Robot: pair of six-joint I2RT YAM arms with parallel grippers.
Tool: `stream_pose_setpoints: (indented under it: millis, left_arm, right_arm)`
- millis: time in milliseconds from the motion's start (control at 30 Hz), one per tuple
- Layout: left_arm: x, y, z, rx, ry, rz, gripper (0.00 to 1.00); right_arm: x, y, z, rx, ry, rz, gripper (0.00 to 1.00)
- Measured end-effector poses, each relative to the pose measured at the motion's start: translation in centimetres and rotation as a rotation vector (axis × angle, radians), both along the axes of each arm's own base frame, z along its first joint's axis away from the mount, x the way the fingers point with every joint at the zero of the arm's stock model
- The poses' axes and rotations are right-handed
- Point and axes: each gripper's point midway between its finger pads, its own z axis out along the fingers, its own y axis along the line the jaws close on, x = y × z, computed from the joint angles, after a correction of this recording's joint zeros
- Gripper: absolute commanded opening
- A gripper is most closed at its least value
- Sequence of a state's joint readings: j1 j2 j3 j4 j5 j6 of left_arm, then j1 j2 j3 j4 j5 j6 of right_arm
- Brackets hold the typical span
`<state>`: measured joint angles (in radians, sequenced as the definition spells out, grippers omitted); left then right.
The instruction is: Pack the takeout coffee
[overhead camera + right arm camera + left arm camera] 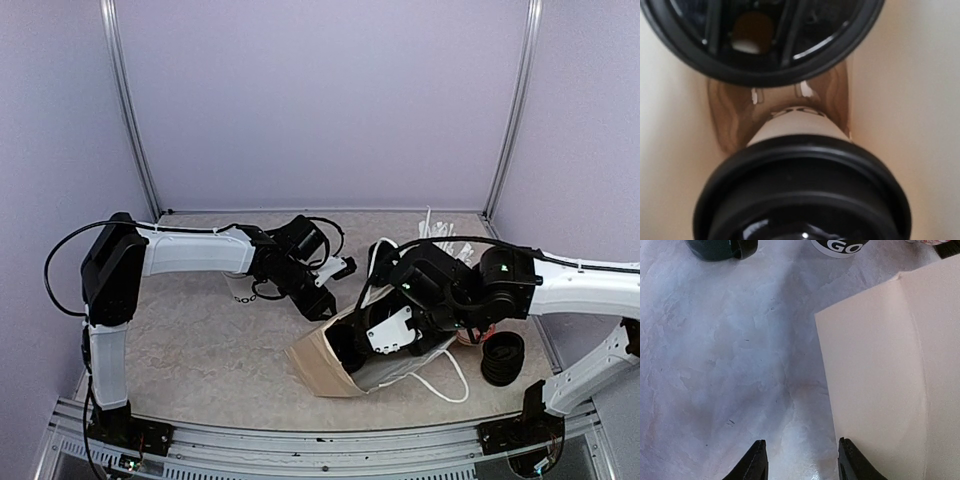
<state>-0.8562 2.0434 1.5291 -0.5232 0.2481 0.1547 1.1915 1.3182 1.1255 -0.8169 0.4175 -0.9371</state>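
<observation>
Two lidded cups [800, 190] sit in the tray [727, 117] inside the bag [890, 365]. The right fingers are hidden, their state untellable, while the left fingers [757, 460] stand apart, empty. A careless withdrawal could snag the bag and topple them.

The left arm [190, 250] has white tube links between bulky black joint housings. Its boxy black shoulder is at 9 o'clock in the overhead view, with a thin black cable looping off it. The right arm [580, 275], at 3 o'clock, matches it. It shows small green lights on its black elbow housing and a white block on the wrist. The left gripper [802, 462] ends in two black tapered fingers [756, 464].
</observation>
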Motion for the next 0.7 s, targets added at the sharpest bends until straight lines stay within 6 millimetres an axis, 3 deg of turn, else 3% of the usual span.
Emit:
stream_pose_setpoints:
  millis: [700]
  left_arm:
    - [-0.2,-0.2,0.1,-0.01,0.005,-0.013,0.48]
  right_arm:
    - [0.9,0.0,-2.0,-0.024,0.03,-0.02,0.3]
